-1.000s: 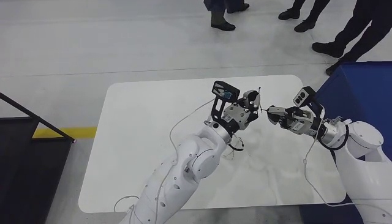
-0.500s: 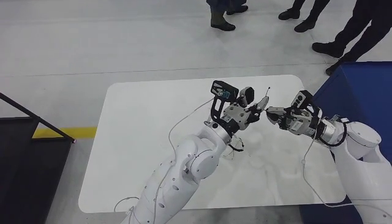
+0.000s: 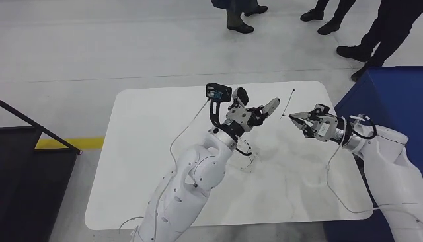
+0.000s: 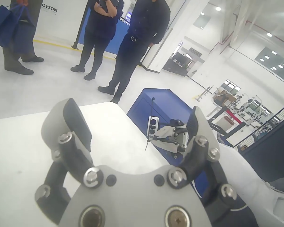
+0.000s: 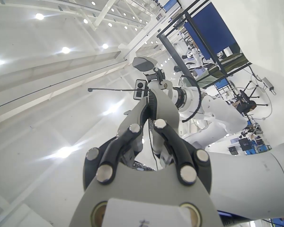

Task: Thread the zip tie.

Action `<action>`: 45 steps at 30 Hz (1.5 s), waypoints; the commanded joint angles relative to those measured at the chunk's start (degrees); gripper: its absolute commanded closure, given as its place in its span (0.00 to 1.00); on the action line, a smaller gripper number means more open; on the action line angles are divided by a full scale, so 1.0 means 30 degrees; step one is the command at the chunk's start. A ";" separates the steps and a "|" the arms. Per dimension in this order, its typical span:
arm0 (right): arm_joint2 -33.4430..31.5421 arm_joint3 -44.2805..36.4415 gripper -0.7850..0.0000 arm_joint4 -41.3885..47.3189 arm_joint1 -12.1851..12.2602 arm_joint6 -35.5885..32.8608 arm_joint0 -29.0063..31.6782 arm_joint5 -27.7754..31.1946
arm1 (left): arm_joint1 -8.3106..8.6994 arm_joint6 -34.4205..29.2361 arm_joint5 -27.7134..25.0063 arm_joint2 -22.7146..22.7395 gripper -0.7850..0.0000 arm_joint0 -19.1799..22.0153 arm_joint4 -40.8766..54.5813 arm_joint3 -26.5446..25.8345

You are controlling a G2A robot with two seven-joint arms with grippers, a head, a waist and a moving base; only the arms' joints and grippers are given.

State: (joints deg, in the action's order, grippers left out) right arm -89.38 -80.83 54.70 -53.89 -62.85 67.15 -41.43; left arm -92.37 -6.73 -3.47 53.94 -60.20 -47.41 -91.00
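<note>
While right of centre, pinched thin black plastic zip tie [image 3: 289, 104] near one end in right gripper [image 3: 293, 117]; held left gripper [image 4: 135, 114] splayed, apart.

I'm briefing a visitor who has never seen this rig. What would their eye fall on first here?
Most likely the thin black zip tie, pinched in the shut fingers of the right gripper and held in the air above the white table. Next comes the left gripper facing it, its fingers spread wide and empty, with a gap between them and the tie.
</note>
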 commanded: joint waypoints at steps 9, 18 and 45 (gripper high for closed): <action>0.0000 0.0000 1.00 0.0003 0.0000 0.0000 -0.0001 -0.0002 | 0.0435 0.6124 -0.1613 -0.2258 0.25 0.0096 -1.1954 0.2445; 0.0000 0.0000 1.00 0.0003 0.0000 0.0000 -0.0001 -0.0002 | 0.0245 0.6564 -0.0609 -0.2571 0.47 0.0951 -1.3676 0.4561; 0.0000 0.0000 1.00 0.0003 0.0000 0.0000 -0.0001 -0.0002 | -0.0178 0.6828 -0.1007 -0.3105 0.69 0.1511 -1.4571 0.5941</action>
State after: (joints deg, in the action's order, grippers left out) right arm -89.38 -80.83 54.71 -53.89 -62.84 67.15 -41.44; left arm -92.88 13.80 -6.42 44.60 -55.67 -91.11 -73.19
